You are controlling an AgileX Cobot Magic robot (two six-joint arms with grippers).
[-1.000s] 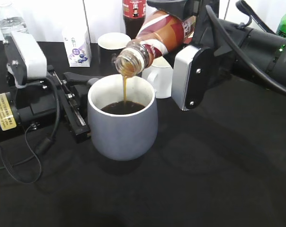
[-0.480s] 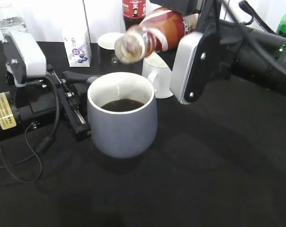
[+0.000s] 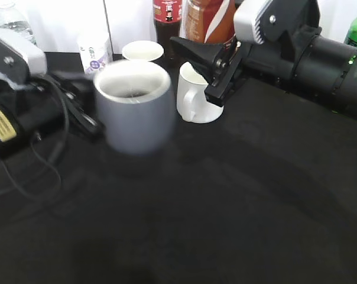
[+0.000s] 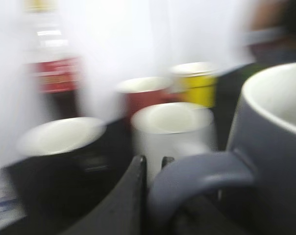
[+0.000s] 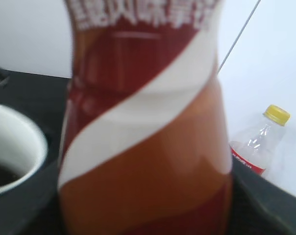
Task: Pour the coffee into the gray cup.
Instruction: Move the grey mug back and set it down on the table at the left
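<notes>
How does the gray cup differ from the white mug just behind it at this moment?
The gray cup is blue-gray outside and the larger of the two; the white mug is white and smaller. The gray cup holds dark liquid, while nothing shows in the white mug in the left wrist view. The gray cup's handle sits by the left claw and the cup looks blurred; the white mug stands free and sharp. Both are upright with loop handles and pale insides.

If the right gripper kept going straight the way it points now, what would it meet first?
Probably the gray cup. The right gripper, holding the coffee bottle upright, points left in the exterior view; the white mug sits just below that line. Depth is unclear.
</notes>
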